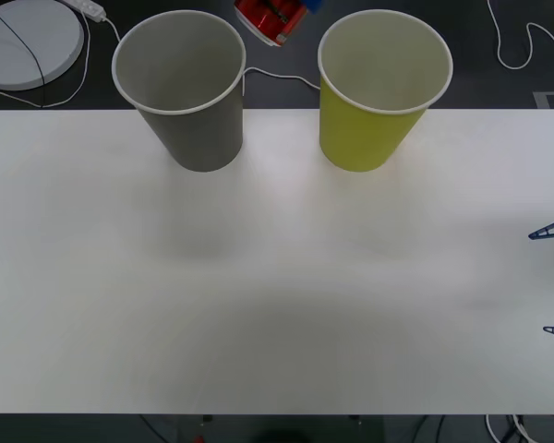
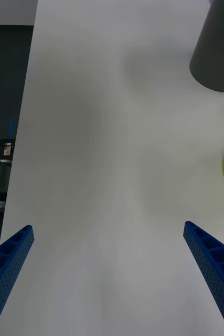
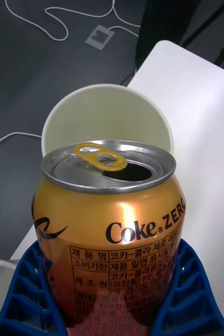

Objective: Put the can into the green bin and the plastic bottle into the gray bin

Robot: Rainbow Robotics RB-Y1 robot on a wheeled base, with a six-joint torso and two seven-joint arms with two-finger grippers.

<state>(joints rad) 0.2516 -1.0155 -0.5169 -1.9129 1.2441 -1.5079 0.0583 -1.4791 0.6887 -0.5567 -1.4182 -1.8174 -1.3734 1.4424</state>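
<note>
The left gripper point(image 3: 112, 304), its blue ribbed fingers clamped on either side of the small red-orange drink can point(image 3: 112, 231), is holding that can in the air behind the far edge of the white table point(image 1: 277, 277). In the front view the can point(image 1: 270, 20) is showing at the top edge, tilted, between the two bins and somewhat nearer the large gray paper-cup-shaped bin point(image 1: 369, 138). In the left wrist view the can's pull tab is lifted and its mouth is open, and a pale round bin opening point(image 3: 64, 115) is lying just beyond the can's top; which bin this is cannot be settled from that view alone.

The large gray paper-cup-shaped bin point(image 1: 198, 129) is standing upright at the table's far edge, well apart from the green one. Both are appearing empty as far as their insides are visible.

The right gripper point(image 2: 109, 273) is waiting at the table's right side, well above the surface, fingers spread wide and holding nothing.

Judgement: the can step is in hand, carry phase, release not yet made. The next move is calling for the can to be centred over the green bin's rim before the fingers part.
</note>
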